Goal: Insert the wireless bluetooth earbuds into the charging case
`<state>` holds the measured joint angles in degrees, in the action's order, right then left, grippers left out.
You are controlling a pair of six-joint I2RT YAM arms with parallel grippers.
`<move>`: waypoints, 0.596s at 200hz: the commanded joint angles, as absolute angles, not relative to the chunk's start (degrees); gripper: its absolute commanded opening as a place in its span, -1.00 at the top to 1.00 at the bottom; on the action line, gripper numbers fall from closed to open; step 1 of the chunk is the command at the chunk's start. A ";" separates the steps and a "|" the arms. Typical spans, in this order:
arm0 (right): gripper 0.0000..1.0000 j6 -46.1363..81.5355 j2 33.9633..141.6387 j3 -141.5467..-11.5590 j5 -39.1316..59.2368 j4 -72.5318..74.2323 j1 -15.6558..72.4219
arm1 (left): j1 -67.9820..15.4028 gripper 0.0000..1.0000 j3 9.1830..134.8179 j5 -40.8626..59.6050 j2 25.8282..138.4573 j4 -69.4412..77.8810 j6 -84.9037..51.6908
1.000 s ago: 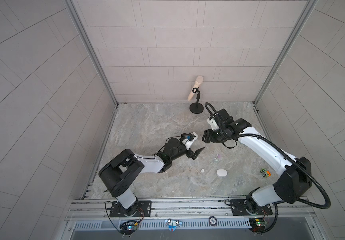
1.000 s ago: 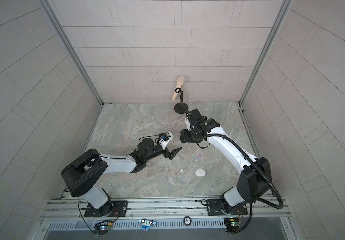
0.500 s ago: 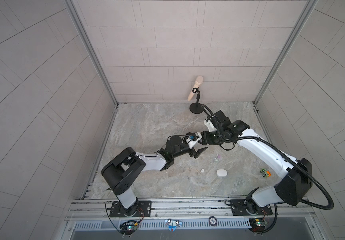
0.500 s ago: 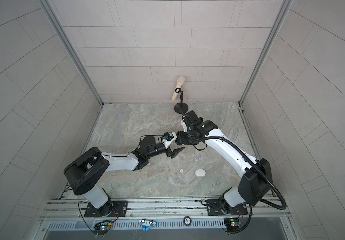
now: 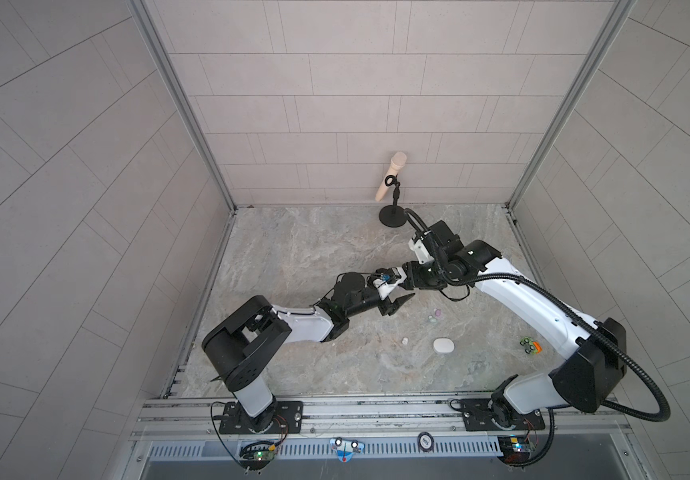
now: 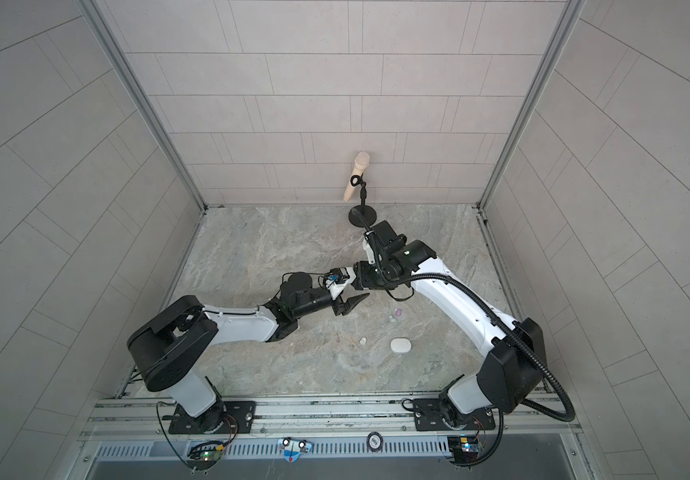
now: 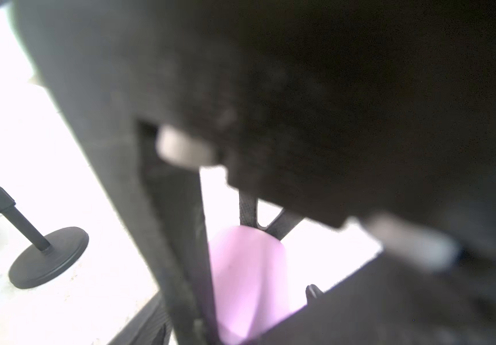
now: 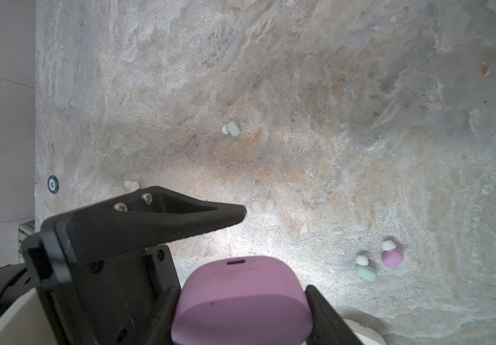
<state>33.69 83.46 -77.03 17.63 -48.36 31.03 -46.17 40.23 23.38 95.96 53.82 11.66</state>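
In both top views the arms meet over the middle of the table. The left gripper is nose to nose with the right gripper. Out past the fingertips lie a lilac earbud, a mint earbud and a white earbud, with a white case near them.

The left wrist view is blurred and mostly filled by dark bulk. The lilac shape in the gap is probably the charging case. Whether anything touches it cannot be told from here.

In the right wrist view the right fingers pinch the charging case by its two sides, with its port end pointing out beyond their tips. One left finger lies just beside the case with table showing between them, so the left fingers appear spread and grip nothing. A second mint earbud lies well beyond that finger.

The case looks like a light, hard, rounded shell, smooth enough to slip or twist in a pinch. The left fingers would do best on the broad faces of the lid half, away from the right fingers. The earbuds are tiny, light and likely to roll. Each should be pinched across its bean-shaped body, not by its soft white tip.
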 commanded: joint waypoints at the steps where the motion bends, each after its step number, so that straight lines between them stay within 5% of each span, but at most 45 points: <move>1: 0.08 34.89 81.30 -77.88 18.28 -48.27 31.42 | -46.98 -0.38 39.70 22.49 94.48 54.83 13.35; 119: 0.11 34.83 81.65 -78.05 20.30 -47.74 31.81 | -47.33 -0.09 40.08 23.57 94.39 53.18 14.41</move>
